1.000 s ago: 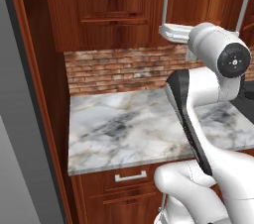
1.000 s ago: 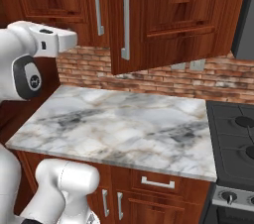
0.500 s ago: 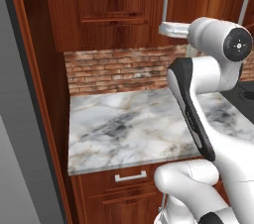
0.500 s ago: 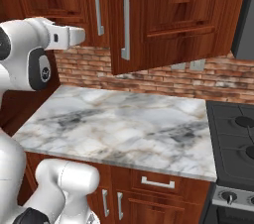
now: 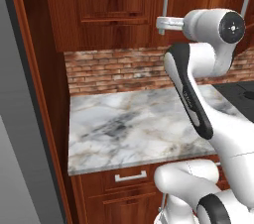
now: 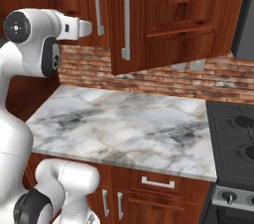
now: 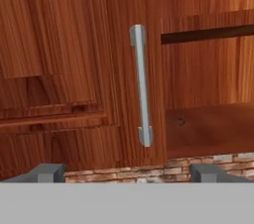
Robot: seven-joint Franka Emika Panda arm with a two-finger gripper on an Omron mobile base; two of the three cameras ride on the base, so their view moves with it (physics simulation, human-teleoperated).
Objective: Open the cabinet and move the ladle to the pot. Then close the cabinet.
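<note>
No readable text, no labels, no brand names, no numbers, no signs on any surface in these kitchen views

The cabinet (image 6: 163, 15) runs past the top edge in both base views, so its upper part is cut off. Inside it, beside the left door's handle (image 7: 141, 84), the shelf (image 7: 211, 126) lies in shadow; a small dark mark there is too faint to identify.

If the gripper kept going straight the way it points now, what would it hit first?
Most likely the left cabinet door's silver handle, centred ahead between the open gripper's fingertips, or the door panel beside it; depth is unclear.
</note>
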